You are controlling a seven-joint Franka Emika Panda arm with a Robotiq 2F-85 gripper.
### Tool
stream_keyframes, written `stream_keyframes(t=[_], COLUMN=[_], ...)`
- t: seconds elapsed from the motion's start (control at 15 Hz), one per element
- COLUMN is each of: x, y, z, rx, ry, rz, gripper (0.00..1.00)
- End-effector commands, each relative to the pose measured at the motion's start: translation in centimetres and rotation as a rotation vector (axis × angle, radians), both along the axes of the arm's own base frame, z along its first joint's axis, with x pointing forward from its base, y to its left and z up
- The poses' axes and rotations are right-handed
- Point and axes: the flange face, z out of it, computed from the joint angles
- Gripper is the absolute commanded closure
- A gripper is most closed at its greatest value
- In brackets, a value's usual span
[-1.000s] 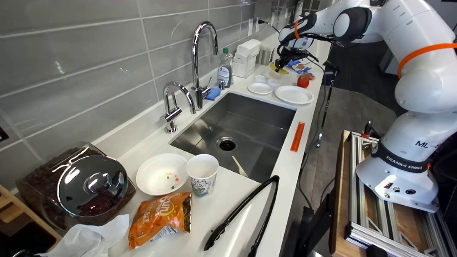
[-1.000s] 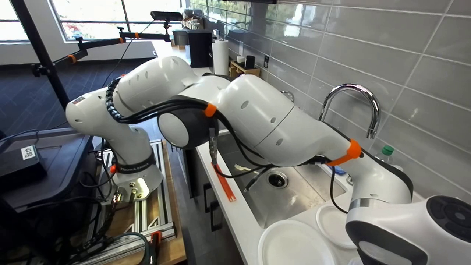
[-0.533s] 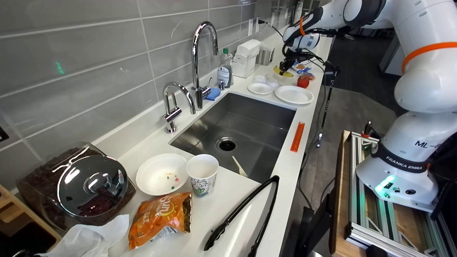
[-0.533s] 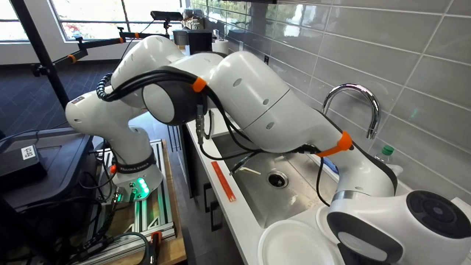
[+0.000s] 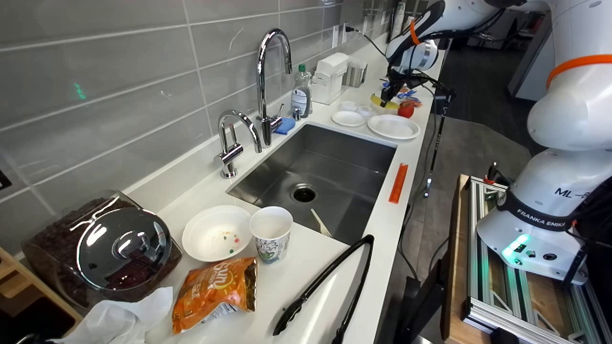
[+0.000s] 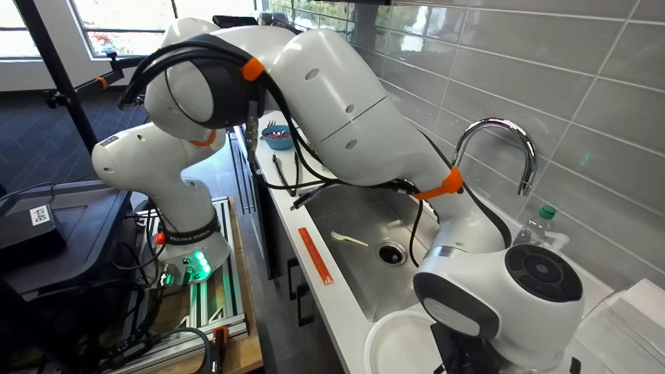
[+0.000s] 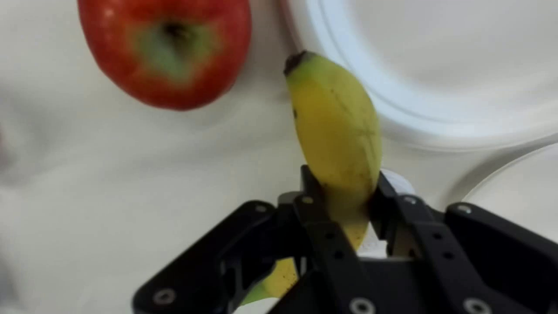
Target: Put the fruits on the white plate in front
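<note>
Banana (image 7: 335,126) is being carried nearer wide plate (image 5: 393,126), pinched by gripper (image 7: 345,189); bumping of apple (image 7: 168,52) is being risked by any low swing.

One banana (image 7: 339,131), one apple (image 7: 168,54)

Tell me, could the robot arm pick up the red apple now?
Probably not: the gripper holds a banana, which would need releasing first, though the wrist view shows nothing covering the apple.

Blown-out window (image 6: 124,15), glare on wall tiles (image 6: 519,78), soft wrist view.
</note>
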Motion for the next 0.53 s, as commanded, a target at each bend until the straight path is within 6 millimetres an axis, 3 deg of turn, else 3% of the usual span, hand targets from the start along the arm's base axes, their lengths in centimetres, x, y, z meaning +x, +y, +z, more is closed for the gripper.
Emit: stream_keyframes(t=[0.0,0.47], x=[-3.9,-8.7], y=[2.9,5.6], z=[0.9,0.7], rx=[0.001,0.014], ry=[-0.006,0.029], rz=[0.043,0.124], gripper=[0.76,0.76])
